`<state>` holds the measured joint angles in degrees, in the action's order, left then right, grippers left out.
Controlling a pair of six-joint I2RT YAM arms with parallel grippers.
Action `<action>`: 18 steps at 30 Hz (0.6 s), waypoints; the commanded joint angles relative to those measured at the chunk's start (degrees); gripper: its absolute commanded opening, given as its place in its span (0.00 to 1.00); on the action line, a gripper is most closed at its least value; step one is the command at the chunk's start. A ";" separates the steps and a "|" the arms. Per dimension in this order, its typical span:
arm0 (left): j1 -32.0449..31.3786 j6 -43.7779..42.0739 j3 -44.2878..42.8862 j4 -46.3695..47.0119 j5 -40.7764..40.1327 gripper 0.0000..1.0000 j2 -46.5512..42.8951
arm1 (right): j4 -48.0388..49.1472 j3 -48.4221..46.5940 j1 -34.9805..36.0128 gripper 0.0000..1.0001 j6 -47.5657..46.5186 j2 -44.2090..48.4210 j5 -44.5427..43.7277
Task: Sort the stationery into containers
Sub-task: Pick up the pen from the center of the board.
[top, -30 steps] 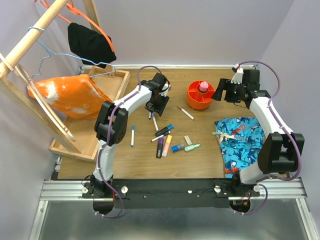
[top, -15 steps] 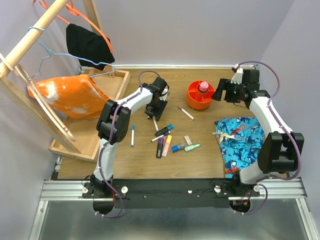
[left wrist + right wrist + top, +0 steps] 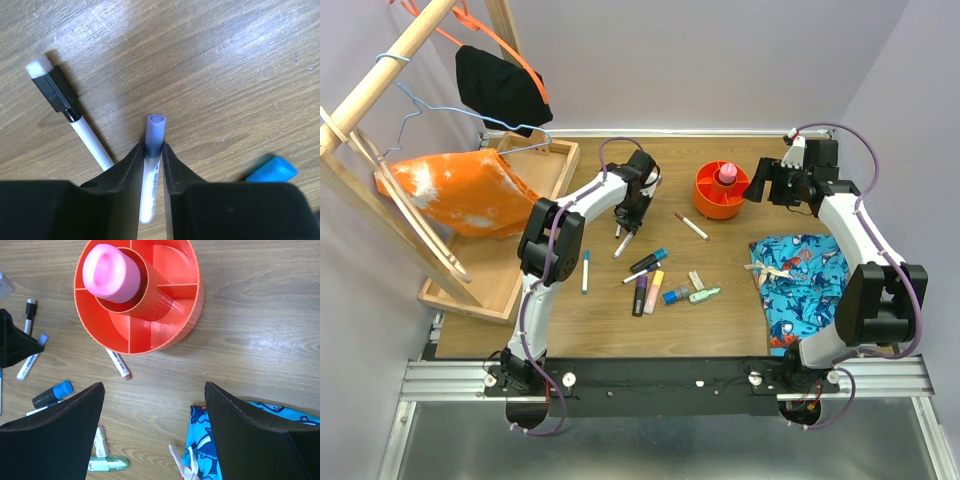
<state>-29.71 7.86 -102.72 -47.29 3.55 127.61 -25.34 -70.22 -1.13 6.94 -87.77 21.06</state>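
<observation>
Just left of the left gripper's (image 3: 153, 147) jaws, a black-capped pen (image 3: 55, 90) lies flat on the table (image 3: 225, 60). Its white barrel runs down to the left finger's flank, and we cannot tell if they touch. Between the jaws sits a white pen (image 3: 154, 127). They are closed to the width of its barrel, pinching it right behind the grey-blue cap, which pokes out past the fingertips. We judge the grip is taken that near the cap so the pen lies along the fingers and can go into a compartment end first. Whether it is off the wood we cannot tell. To the right of those jaws a blue marker (image 3: 272, 170) lies apart, and more markers (image 3: 660, 285) lie loose nearby, so most of the sorting remains.

Further right, the orange-red pot (image 3: 185, 300) stands straight ahead of the right gripper (image 3: 154, 390), whose jaws are spread wide with nothing between them. A pink marker (image 3: 110, 272) stands upright in the pot's middle tube. A red-tipped pen (image 3: 118, 365) lies just beside the pot's wall, at its front left. We read this arm as waiting clear so the left can reach the pot. A patterned cloth (image 3: 800, 275) lies on the right jaw's side.
</observation>
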 commanded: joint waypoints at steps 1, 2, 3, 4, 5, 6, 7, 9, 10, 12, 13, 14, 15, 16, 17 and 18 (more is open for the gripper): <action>-0.43 -0.30 2.79 0.88 4.17 0.25 2.82 | 0.47 -1.33 0.25 0.89 -0.70 -0.92 -0.93; -0.52 -0.39 2.61 0.88 4.70 0.23 2.73 | 0.47 -1.41 0.25 0.89 -0.70 -0.92 -0.93; -0.61 -0.65 2.09 0.79 4.97 0.22 2.82 | 0.47 -1.50 0.25 0.89 -0.70 -0.92 -0.93; -0.61 -0.74 1.65 0.62 5.41 0.18 2.82 | 0.21 -1.85 0.25 0.89 -0.70 -0.83 -0.93; -0.61 -0.83 1.03 0.36 6.72 0.14 2.73 | 0.03 -2.03 0.25 0.89 -1.05 -0.74 -1.19; -0.52 -1.00 -0.36 -0.08 7.69 0.09 2.56 | -0.23 -2.29 0.25 0.89 -1.22 -0.65 -1.37; -0.43 -1.18 -1.16 -0.69 9.53 0.00 1.60 | -0.67 -2.56 0.25 0.89 -1.49 -0.48 -1.63; -0.34 -0.57 -3.18 -1.49 13.75 0.00 0.01 | -1.28 -3.17 0.25 0.89 -2.45 -0.21 -2.34; -0.26 -0.13 -3.71 -1.67 15.59 0.00 -2.26 | -1.81 -3.35 0.25 0.89 -2.72 -0.12 -2.51; -0.26 -0.56 -7.29 -2.89 20.15 0.00 -3.94 | -2.17 -3.44 0.25 0.89 -3.51 0.05 -3.21; -0.26 -0.82 -9.24 -4.73 21.31 0.00 -4.30 | -2.25 -3.44 0.25 0.89 -3.60 0.14 -3.22; -0.26 -1.52 -11.00 -4.92 22.63 0.00 -4.48 | -2.17 -3.35 0.25 0.89 -3.77 0.23 -3.22; -0.26 -2.14 -13.45 -4.40 25.68 0.00 -4.74 | -1.99 -2.91 0.25 0.89 -3.95 0.66 -3.22; -0.26 -2.84 -14.43 -2.39 26.76 0.00 -5.00 | -1.29 -2.56 0.25 0.89 -3.95 0.93 -3.04; -0.26 -3.98 -15.22 -0.63 27.55 0.00 -5.09 | -0.94 -2.21 0.25 0.89 -3.95 1.10 -2.69; -0.26 -4.60 -15.49 2.00 28.69 0.00 -5.35 | -0.50 -1.68 0.25 0.89 -3.86 1.28 -2.60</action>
<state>-29.74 6.42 -113.21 -50.59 21.93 127.26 -26.26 -72.10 -1.13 4.34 -88.07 19.33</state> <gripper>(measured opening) 0.024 0.887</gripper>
